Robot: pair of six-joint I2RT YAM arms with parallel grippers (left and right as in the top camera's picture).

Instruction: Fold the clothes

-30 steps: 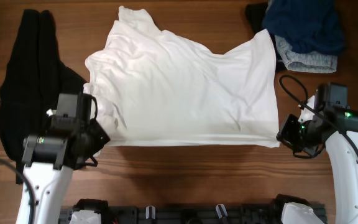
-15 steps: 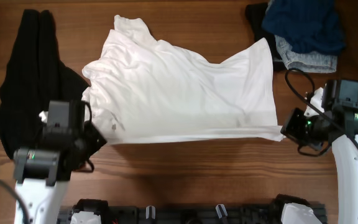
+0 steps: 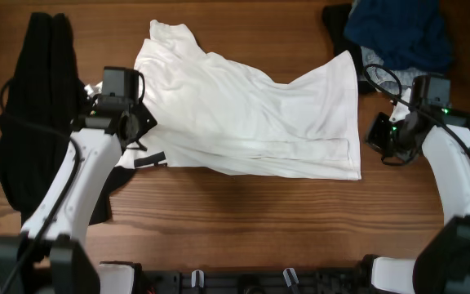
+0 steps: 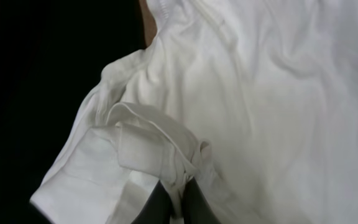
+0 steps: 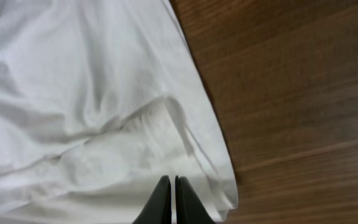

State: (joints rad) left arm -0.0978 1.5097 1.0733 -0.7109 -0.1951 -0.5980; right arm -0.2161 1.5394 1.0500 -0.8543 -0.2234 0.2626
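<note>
Both shut: left gripper (image 4: 178, 184) on bunched hem of white T-shirt (image 3: 251, 114), right gripper (image 5: 170, 182) empty just off rt edge. Shirt on wood table (image 3: 243, 220), long axis L-R btwn them, body farther out.

The arms (image 3: 70, 192) show white links (image 3: 465, 173), black wrist housings (image 3: 121, 82), looping black cables (image 3: 382, 82).

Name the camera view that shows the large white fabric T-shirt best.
Overhead: the whole white T-shirt lies spread on the wooden table, its near edge folded over. The left wrist view shows only part of it, bunched at the left gripper; the right wrist view only a part with its folded edge by the right gripper.
</note>
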